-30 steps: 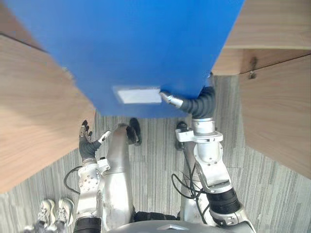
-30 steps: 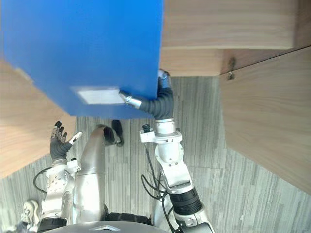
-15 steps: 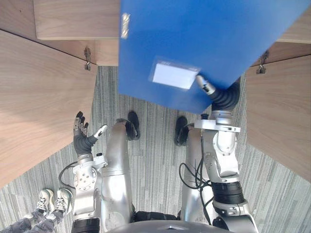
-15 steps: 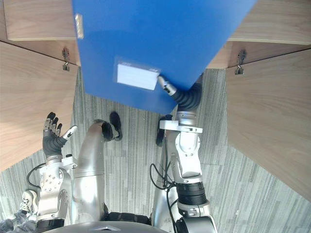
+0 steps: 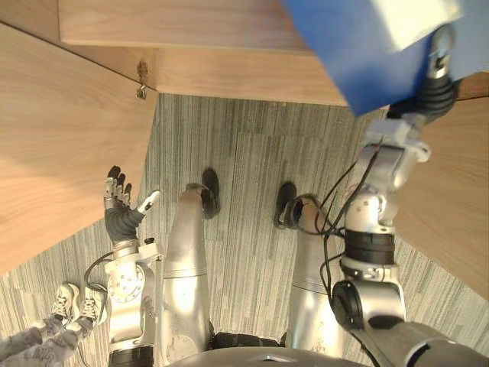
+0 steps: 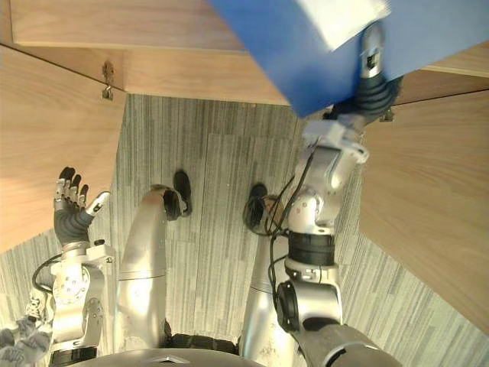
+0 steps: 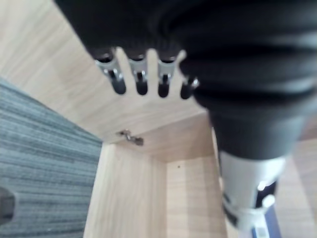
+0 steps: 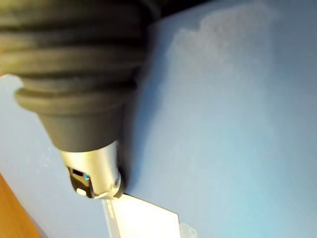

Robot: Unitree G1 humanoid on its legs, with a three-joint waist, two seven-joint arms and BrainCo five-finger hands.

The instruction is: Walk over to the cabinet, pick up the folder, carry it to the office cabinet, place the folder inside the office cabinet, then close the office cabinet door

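A blue folder (image 5: 367, 46) with a white label (image 6: 340, 17) is held up at the upper right, in front of the wooden office cabinet (image 5: 229, 69). My right hand (image 5: 437, 73) is shut on its lower edge, the thumb (image 8: 94, 173) pressed flat on the blue cover (image 8: 223, 124) and the fingers hidden behind it. My left hand (image 5: 118, 206) hangs open at the lower left, fingers (image 7: 141, 82) straight and holding nothing, close to the left door.
The cabinet's left door (image 5: 61, 138) and right door (image 5: 458, 191) stand swung open on either side, a metal hinge (image 5: 141, 80) at the left door's top. Grey striped carpet (image 5: 244, 153) lies between them. A person's shoes (image 5: 69, 306) show at the lower left.
The folder has swung up and to the right with my right hand, from the view's middle to its upper right corner. My left hand has hardly moved.
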